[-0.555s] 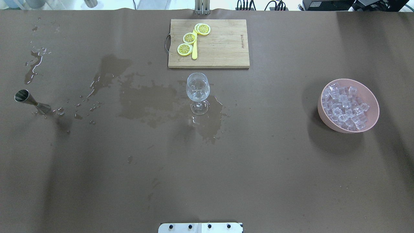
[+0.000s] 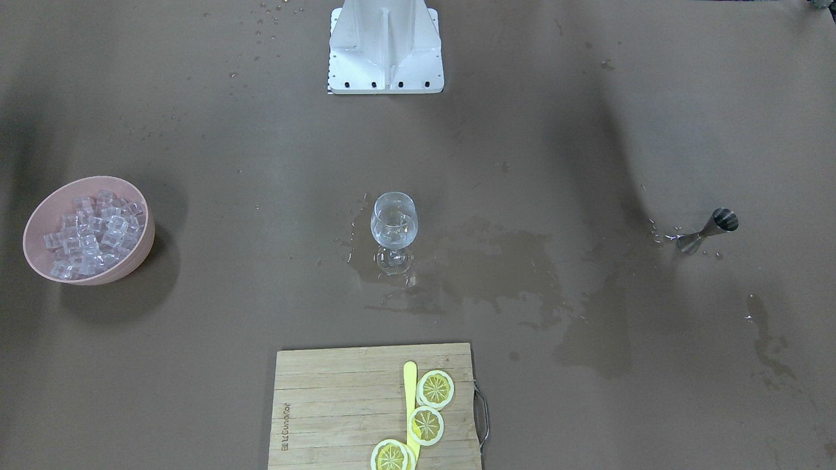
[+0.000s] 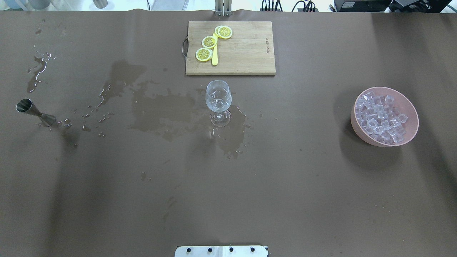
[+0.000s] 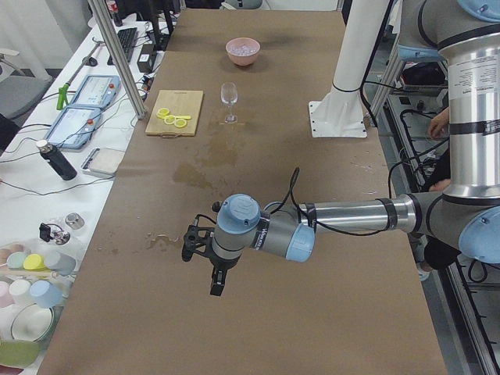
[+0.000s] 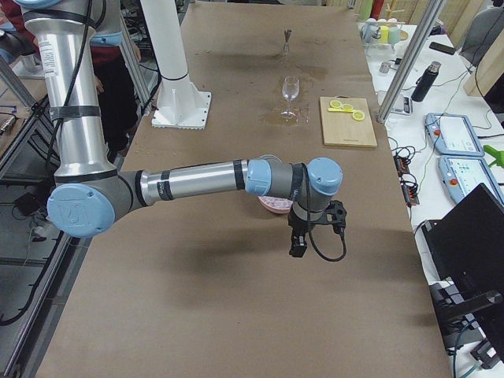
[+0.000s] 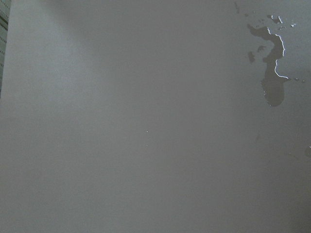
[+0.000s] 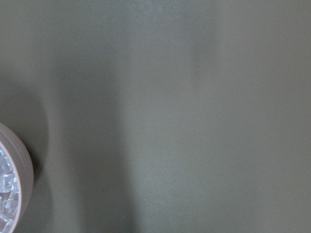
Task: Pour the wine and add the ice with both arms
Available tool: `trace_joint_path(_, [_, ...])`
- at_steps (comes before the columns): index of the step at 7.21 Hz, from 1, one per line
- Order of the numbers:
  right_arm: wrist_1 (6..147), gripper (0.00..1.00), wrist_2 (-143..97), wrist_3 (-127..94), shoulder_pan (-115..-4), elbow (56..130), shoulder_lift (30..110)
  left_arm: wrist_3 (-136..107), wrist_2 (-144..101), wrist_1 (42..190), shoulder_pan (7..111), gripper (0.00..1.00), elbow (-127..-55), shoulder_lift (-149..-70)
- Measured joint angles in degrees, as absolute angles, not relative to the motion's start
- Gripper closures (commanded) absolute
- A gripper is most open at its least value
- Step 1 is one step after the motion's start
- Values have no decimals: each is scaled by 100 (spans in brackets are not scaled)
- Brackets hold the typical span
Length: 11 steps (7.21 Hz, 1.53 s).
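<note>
A stemmed wine glass [image 3: 218, 98] stands mid-table and holds a little clear wine [image 3: 217, 102]; it also shows in the front-facing view [image 2: 393, 225]. A pink bowl [image 3: 358, 129] at the right is full of clear ice cubes [image 3: 380, 116]. A steel jigger [image 3: 34, 110] stands at the far left. My left gripper [image 4: 217, 286] shows only in the exterior left view, hanging above bare table at the near end. My right gripper [image 5: 298, 250] shows only in the exterior right view, above the table near the bowl. Both are open.
A wooden cutting board [image 3: 246, 53] with lemon slices [image 3: 209, 41] and a yellow stick lies behind the glass. Wet puddles [image 3: 160, 110] spread from the jigger to the glass. The white base post [image 2: 385, 46] stands at the robot's edge. The bowl's rim [image 7: 22, 179] shows in the right wrist view.
</note>
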State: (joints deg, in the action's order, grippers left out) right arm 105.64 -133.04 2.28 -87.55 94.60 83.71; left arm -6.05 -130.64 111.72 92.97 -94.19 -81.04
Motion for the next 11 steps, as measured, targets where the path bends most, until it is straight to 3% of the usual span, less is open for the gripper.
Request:
trace_joint_path(7, [10522, 0, -13348, -2571, -7281, 10822, 8040, -708, -13637, 13488, 9084, 2, -9350, -7472])
trace_joint_path(11, [10199, 0, -13226, -3085, -6477, 10741, 7841, -771, -13710, 14363, 8518, 2, -8938, -7542])
